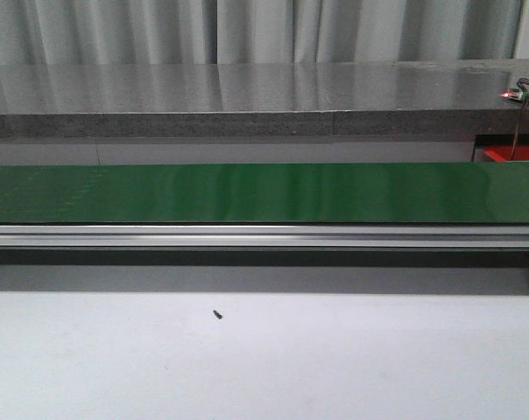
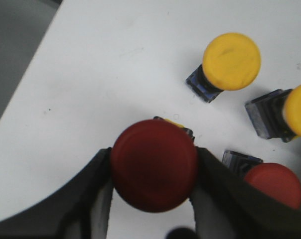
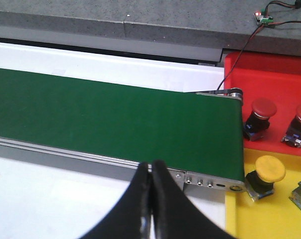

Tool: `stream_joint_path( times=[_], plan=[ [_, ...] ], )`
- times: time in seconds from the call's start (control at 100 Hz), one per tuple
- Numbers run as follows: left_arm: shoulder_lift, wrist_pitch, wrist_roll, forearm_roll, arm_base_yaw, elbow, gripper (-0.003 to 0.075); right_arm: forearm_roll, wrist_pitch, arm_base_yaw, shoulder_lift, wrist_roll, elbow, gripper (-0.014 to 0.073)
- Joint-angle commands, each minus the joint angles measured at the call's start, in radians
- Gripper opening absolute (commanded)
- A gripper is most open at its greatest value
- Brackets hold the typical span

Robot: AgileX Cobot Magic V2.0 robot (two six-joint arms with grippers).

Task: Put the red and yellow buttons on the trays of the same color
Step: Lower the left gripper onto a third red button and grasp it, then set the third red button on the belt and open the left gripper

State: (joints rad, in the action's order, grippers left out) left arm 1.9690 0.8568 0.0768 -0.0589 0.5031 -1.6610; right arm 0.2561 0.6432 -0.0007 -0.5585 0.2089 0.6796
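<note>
Left gripper point(image 2: 153, 172) clamped on domed matte red button point(image 2: 154, 171), dark fingers point(image 2: 98, 186) pressing both sides, over smooth white table point(image 2: 115, 74). Near it: round yellow button point(image 2: 231, 61) on grey squarish base. Right gripper point(image 3: 151, 172) pinched shut, holding nothing, above glossy green belt point(image 3: 115, 119). Beyond belt end: red tray point(image 3: 270, 74), yellow tray point(image 3: 270, 214).

Gripped red button point(image 2: 154, 172): dome cap up, between left fingers point(image 2: 98, 199).
Loose buttons: yellow point(image 2: 229, 63), second yellow point(image 2: 297, 112), red point(image 2: 272, 184) on white table.
Red tray point(image 3: 270, 74): two red buttons point(image 3: 260, 117).
Yellow tray point(image 3: 270, 214): yellow button point(image 3: 266, 174).
</note>
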Motion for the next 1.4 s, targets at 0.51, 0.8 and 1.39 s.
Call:
stream_joint_path(
  times=[0.51, 0.8, 1.39],
  plan=[
    [-0.339, -0.018, 0.009, -0.025, -0.153, 0.155, 0.0169, 0.001, -0.071, 0.002, 0.001, 0.008, 0.025, -0.0099],
    [-0.362, -0.079, 0.009, -0.025, -0.285, 0.261, 0.0169, 0.001, -0.071, 0.002, 0.001, 0.008, 0.025, -0.0099],
    [-0.283, -0.072, 0.046, -0.05, -0.307, 0.28, 0.0491, 0.001, -0.071, 0.002, 0.001, 0.008, 0.025, -0.0099]
  ],
)
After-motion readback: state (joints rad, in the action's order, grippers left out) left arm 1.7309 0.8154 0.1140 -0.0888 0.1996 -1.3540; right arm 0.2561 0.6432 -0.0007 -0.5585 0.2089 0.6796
